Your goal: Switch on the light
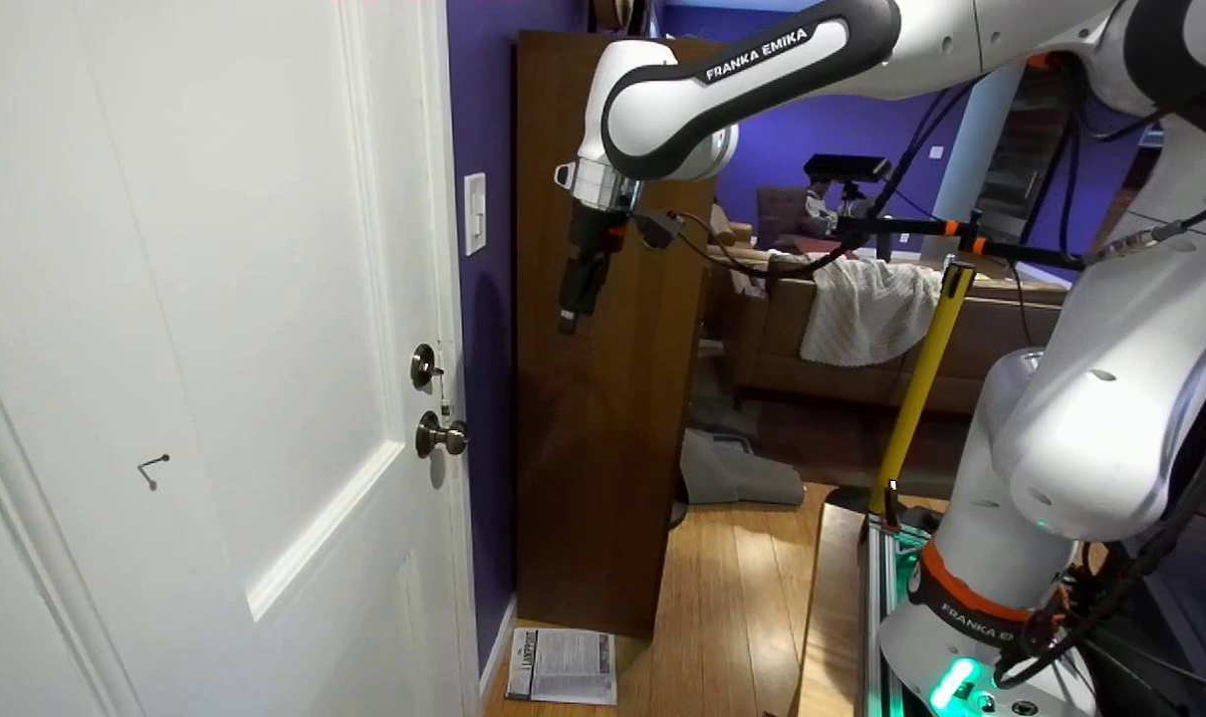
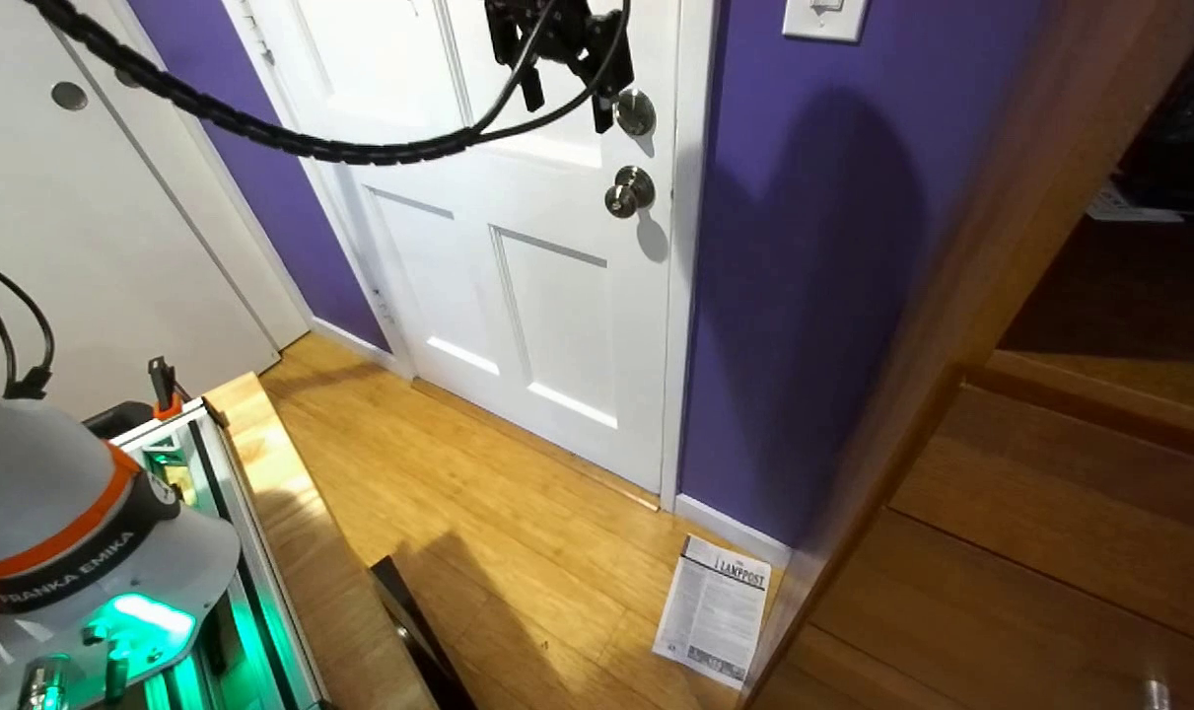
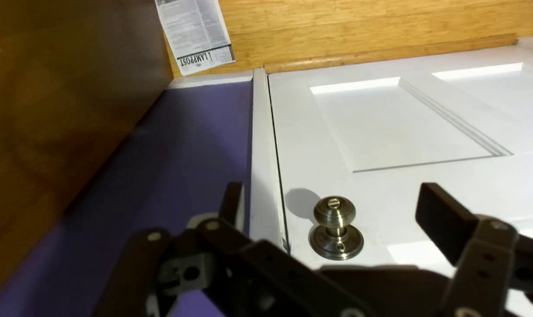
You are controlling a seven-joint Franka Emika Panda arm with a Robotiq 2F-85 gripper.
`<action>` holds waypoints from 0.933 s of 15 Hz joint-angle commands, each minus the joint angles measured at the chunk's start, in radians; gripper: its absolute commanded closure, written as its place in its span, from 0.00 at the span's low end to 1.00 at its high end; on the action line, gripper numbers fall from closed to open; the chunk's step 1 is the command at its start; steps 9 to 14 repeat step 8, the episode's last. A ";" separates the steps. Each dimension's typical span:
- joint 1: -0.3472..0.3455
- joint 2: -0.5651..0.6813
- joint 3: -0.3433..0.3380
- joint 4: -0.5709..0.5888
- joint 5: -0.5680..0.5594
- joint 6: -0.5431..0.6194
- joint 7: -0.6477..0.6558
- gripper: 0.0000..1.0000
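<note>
The light switch (image 1: 475, 213) is a white upright wall plate on the purple wall beside the door frame. It also shows, cut off by the top edge, in an exterior view (image 2: 823, 22). It is out of the wrist view. No lamp shows. My gripper (image 1: 569, 321) points down in the air, off the wall and with its tips lower than the switch. In an exterior view the gripper (image 2: 568, 110) appears left of the switch, in front of the door. In the wrist view the gripper (image 3: 330, 198) is open, its fingers wide apart with nothing between them.
The white door (image 1: 244, 249) has a metal knob (image 3: 335, 213) and a lock (image 1: 423, 366) above it. A tall brown cabinet (image 1: 603, 448) stands close beside the switch wall. A newspaper (image 2: 715, 611) lies on the floor. A cable (image 2: 360, 153) hangs from the arm.
</note>
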 commanded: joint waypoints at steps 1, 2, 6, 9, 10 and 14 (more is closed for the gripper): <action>0.047 -0.038 0.053 -0.123 -0.091 0.192 0.164 0.00; 0.048 -0.008 0.017 -0.050 -0.045 0.110 0.089 0.00; 0.065 -0.008 0.043 -0.090 -0.072 0.173 0.151 0.00; 0.062 -0.011 0.041 -0.090 -0.072 0.174 0.151 0.00; 0.062 -0.011 0.041 -0.090 -0.072 0.174 0.151 0.00; 0.062 -0.011 0.041 -0.090 -0.072 0.174 0.151 0.00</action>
